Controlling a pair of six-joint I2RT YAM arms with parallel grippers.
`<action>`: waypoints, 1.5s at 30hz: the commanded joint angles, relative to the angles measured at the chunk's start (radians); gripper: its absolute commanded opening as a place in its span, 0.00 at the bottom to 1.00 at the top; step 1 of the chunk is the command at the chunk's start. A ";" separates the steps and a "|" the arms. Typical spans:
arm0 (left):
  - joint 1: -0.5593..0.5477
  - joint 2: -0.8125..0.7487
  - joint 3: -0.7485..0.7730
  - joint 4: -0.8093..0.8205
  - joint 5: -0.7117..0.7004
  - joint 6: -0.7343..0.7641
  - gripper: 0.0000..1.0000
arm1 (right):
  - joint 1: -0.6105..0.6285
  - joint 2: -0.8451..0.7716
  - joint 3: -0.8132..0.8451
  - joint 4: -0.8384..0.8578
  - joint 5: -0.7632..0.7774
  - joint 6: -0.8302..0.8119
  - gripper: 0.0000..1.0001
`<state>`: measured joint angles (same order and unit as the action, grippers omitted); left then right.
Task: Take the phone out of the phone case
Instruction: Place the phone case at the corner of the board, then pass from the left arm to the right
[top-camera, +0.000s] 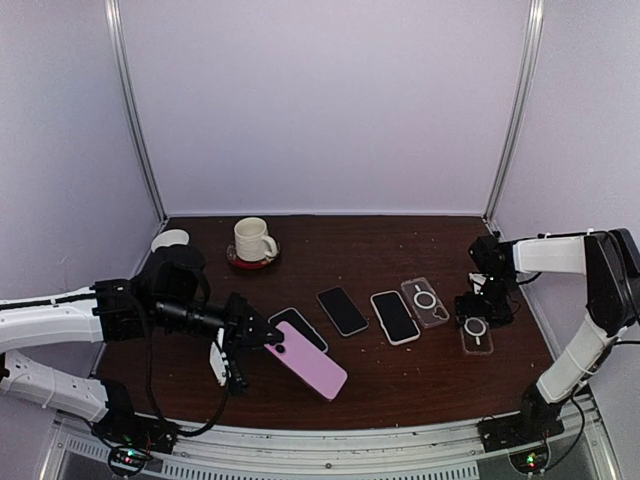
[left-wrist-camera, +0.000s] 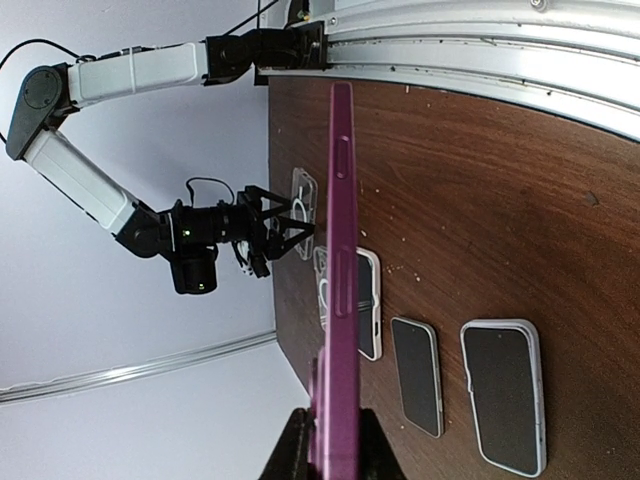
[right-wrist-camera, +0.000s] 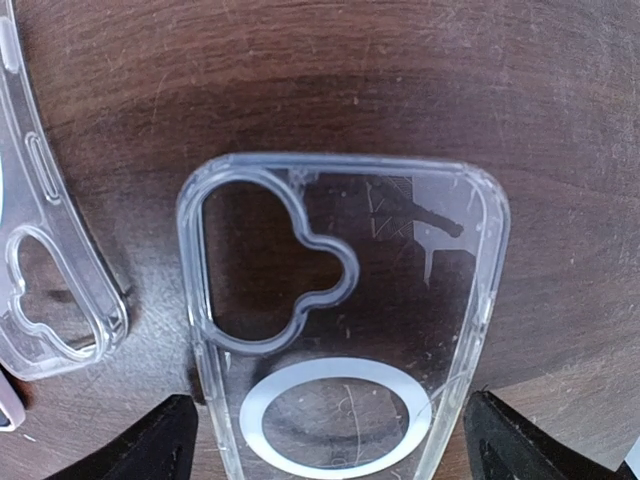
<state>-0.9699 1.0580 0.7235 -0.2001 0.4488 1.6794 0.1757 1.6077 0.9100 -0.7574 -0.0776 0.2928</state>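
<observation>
The left fingers (left-wrist-camera: 296, 452) are clamped on one end of the pink phone case (left-wrist-camera: 338, 300), which is seen edge-on in the left wrist view, with its side buttons showing. In the top view this pink case (top-camera: 308, 362) is held at a slant near the front of the bench (top-camera: 420, 385), its back turned upward. Whether a phone sits inside it, and whether its far end touches the bench, cannot be told.

The right fingers (right-wrist-camera: 150, 445) are spread wide apart, one at each side of a clear case (right-wrist-camera: 340, 320) that lies flat on the bench at the right (top-camera: 477, 336). Just beside it, to the left in the wrist view, a second clear case (right-wrist-camera: 50, 280) is lying. Three phones (top-camera: 395, 316) are laid in a row between the two arms. A mug (top-camera: 253, 240) is placed at the back of the bench.
</observation>
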 joint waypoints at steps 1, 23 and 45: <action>-0.006 -0.011 0.009 0.056 0.021 0.006 0.00 | -0.008 -0.005 0.010 0.015 -0.009 -0.012 0.98; -0.016 -0.007 0.015 0.057 0.059 -0.004 0.00 | 0.734 -0.505 0.180 0.063 -0.195 0.170 1.00; -0.028 -0.005 0.016 0.058 0.068 -0.012 0.00 | 1.113 0.028 0.546 0.047 -0.155 0.150 1.00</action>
<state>-0.9920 1.0611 0.7235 -0.2028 0.4900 1.6817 1.2797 1.6180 1.4109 -0.6552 -0.2771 0.4622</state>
